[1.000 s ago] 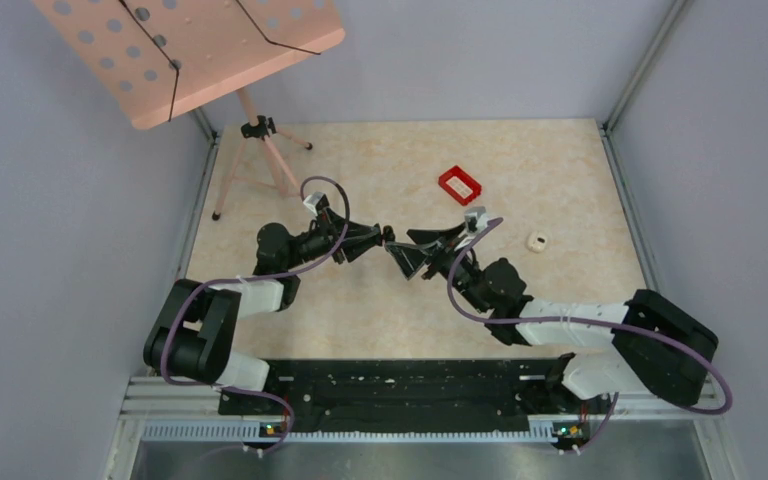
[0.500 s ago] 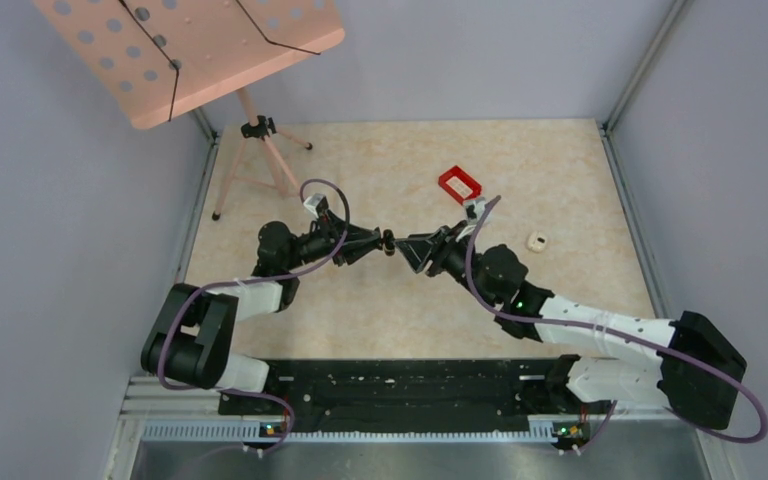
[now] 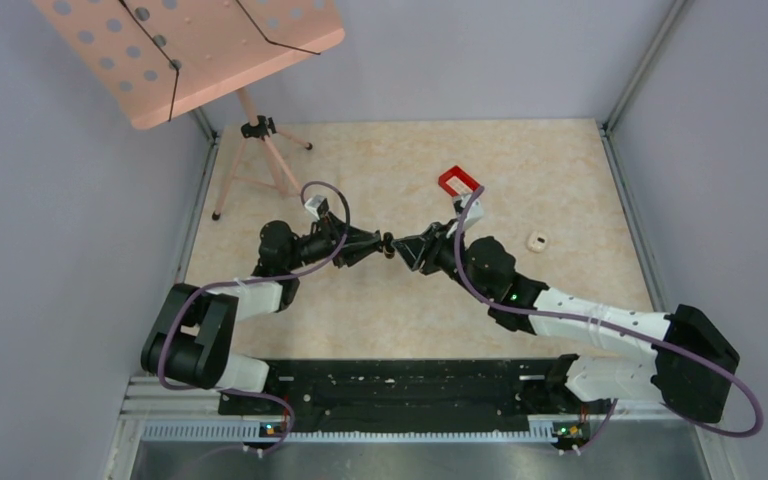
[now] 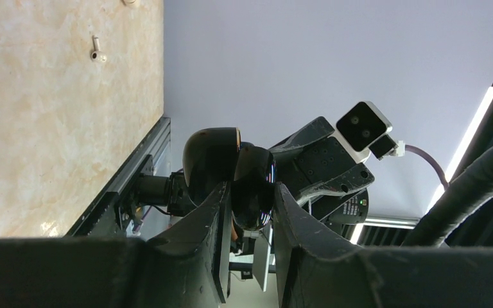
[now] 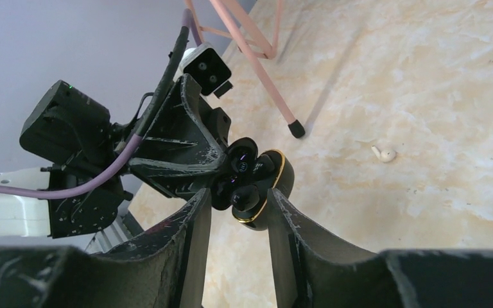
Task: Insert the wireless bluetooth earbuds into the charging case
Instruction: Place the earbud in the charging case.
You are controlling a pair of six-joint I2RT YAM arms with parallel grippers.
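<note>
**STATION STATUS: CHARGING CASE HELD BETWEEN BOTH ARMS ABOVE TABLE CENTRE**

1. Music stand (image 3: 190, 50): pink, perforated desk, on a tripod at 10 o'clock from the table centre.

2. Left gripper (image 3: 380, 243): reaches toward 3 o'clock. The left wrist view shows its fingers clamped on the charging case (image 4: 208, 160), one on each side, with the glossy black shell standing beyond the tips.

3. Charging case: lifted clear of the table (image 3: 560, 180), near its centre, between the two grippers. In the right wrist view it is hinged open. One half carries a gold rim, and a dark earbud (image 5: 241, 196) shows inside it.

4. Right gripper (image 3: 403, 246): reaches toward 9 o'clock and meets the left gripper tip to tip. Its fingers are partly apart and flank the gold-rimmed half. Whether they press on it cannot be told.

5. Pale earbud (image 5: 383, 153): lies on the table in the right wrist view, near a rubber foot of the stand. The left wrist view shows a stemmed pale earbud (image 4: 96, 51), also lying on the table. Whether these are the same piece cannot be told.

6. Red tray (image 3: 458, 181): at 1 o'clock from the case, just beyond the right wrist.

7. Small cream round item (image 3: 537, 241): at 3 o'clock from the case, well apart from it.
</note>
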